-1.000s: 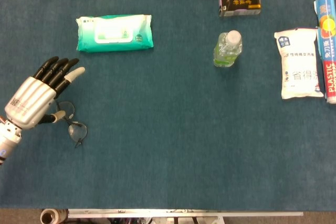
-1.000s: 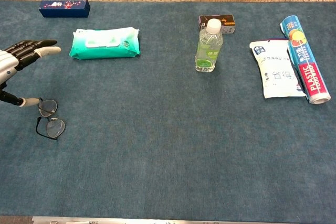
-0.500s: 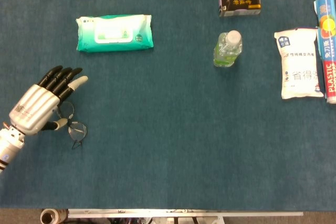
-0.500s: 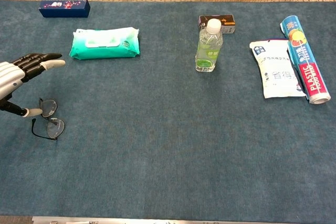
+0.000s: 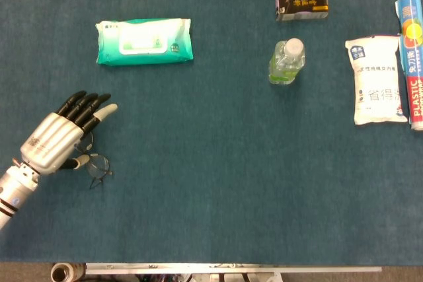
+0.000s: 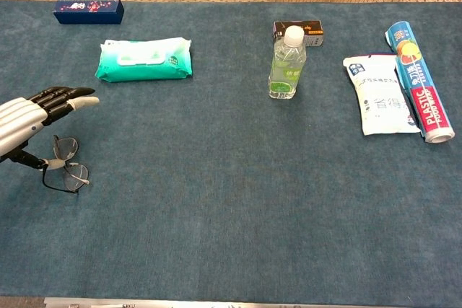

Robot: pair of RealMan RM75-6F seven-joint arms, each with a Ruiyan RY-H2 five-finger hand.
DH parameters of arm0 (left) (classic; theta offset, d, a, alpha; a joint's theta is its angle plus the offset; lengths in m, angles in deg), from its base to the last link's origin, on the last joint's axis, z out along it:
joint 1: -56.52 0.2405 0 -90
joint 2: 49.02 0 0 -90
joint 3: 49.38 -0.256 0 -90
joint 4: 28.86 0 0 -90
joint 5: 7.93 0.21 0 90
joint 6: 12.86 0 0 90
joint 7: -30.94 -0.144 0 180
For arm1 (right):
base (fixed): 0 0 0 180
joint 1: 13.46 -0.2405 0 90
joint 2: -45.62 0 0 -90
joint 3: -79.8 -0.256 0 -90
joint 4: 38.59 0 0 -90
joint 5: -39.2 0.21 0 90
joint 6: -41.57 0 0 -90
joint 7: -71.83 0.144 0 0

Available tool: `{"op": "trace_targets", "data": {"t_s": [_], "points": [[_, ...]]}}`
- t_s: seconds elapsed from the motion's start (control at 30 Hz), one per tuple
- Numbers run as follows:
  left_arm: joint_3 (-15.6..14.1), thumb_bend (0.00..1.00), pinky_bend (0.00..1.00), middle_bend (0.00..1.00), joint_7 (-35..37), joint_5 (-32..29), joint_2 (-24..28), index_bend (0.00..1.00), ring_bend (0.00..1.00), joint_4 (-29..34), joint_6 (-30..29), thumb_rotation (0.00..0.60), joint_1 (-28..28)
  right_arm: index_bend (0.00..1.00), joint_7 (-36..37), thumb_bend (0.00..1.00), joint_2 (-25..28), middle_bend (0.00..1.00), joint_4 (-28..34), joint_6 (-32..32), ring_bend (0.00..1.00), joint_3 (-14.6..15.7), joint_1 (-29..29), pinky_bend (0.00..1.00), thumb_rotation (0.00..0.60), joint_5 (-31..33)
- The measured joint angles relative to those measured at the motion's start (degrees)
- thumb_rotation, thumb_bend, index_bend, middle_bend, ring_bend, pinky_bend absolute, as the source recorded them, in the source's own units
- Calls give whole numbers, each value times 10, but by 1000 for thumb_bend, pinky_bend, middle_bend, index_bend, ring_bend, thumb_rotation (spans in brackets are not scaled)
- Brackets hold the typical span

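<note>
Left robot hand (image 5: 59, 138) is seen low over the near-left part of the counter (image 5: 218, 163), fingers stretched out almost straight and close together, pointing up and to the right toward the wet wipes pack (image 5: 145, 41); nothing is gripped. The eyeglasses (image 5: 92, 160) lie on the counter directly under and just right of the palm. The thumb tip is seen at the frame next to the nearer lens (contact looks likely in the chest view, but cannot be confirmed). The long axis of the glasses, lens to lens, runs roughly from the fingers back toward the near edge, slightly diagonal, so it is close to across the fingers rather than in line with them. In the chest view the glasses (image 6: 65, 164) sit below the extended fingers, with the left robot hand (image 6: 32, 120) above and to the left of them. The right robot hand is not shown in either view, so the left one is judged the only candidate for the glasses. The water bottle (image 5: 287, 61) stands upright well apart to the right; it is no factor here.
</note>
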Motion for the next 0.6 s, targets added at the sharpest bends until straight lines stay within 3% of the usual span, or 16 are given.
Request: {"op": "trace_targets", "data": {"t_s": [0.27,0.6], "points": [[4,0,30,0,-13,1,16,0,0,17,-20,600,-1,143,4,12,2,201,1,-3,174,-1,1,325,600,-1],[20,0,30,0,-51,-1,101,0,0,130,-61,600,1,143,5,12,3,202,3,-6,174,2,3,325,600,-7]]}}
